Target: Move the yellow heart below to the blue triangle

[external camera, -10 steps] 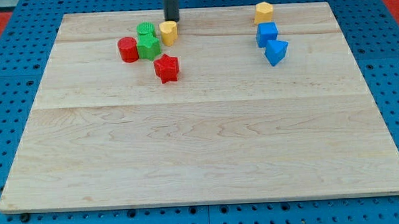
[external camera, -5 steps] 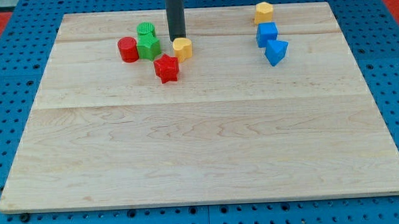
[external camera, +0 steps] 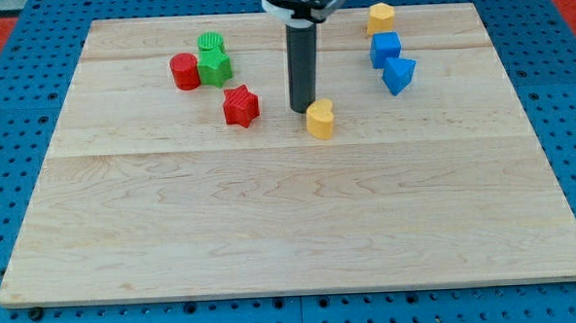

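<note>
Wooden board (external camera: pixel 272 230) on a blue pegboard table (external camera: pixel 11 57); the board's near half carries no blocks.

Nearest block: yellow heart (external camera: pixel 319 118), a bit right of board centre, in the upper half. My tip (external camera: pixel 302 109) sits just at its upper-left edge, touching or all but touching; can't resolve a gap. Rod rises straight up from there toward the view's top. No jaws on this rig, just the rod, so nothing is gripped; contact is side-on at most.

Left of the tip, near but apart: red star (external camera: pixel 240 106).

Further back on the left, a tight cluster: red cylinder (external camera: pixel 184 71) leftmost, green block (external camera: pixel 215 66) touching its right side (shape unclear, looks star-ish or cube-ish), green cylinder (external camera: pixel 210 43) right behind that.

Right side, further back: blue triangle (external camera: pixel 398 75), up and to the right of the heart, well apart from it. Blue cube (external camera: pixel 385 49) touches the triangle on its far-left side. Farthest: second yellow block (external camera: pixel 380 18), shape hard to call, just behind the blue cube near the board's top edge.

Heart is lower than the triangle in view but offset to its left, not directly under it.
</note>
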Controlling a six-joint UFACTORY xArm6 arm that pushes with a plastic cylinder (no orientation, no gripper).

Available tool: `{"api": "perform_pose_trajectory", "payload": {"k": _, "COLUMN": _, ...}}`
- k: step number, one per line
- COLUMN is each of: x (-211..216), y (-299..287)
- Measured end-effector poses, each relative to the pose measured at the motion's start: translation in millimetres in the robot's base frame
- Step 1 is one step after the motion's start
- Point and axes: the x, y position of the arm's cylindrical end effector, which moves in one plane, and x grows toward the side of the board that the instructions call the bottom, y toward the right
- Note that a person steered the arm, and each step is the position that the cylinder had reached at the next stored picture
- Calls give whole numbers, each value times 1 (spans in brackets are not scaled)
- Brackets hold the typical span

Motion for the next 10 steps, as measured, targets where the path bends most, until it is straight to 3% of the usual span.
{"api": "perform_pose_trajectory", "payload": {"k": 2, "x": 40, "y": -7}}
{"api": "perform_pose_trajectory", "payload": {"k": 8, "x": 28, "y": 96}}
{"api": "perform_pose_trajectory", "payload": {"k": 9, "x": 28, "y": 93}}
{"api": "perform_pose_trajectory", "payload": {"k": 10, "x": 35, "y": 49}}
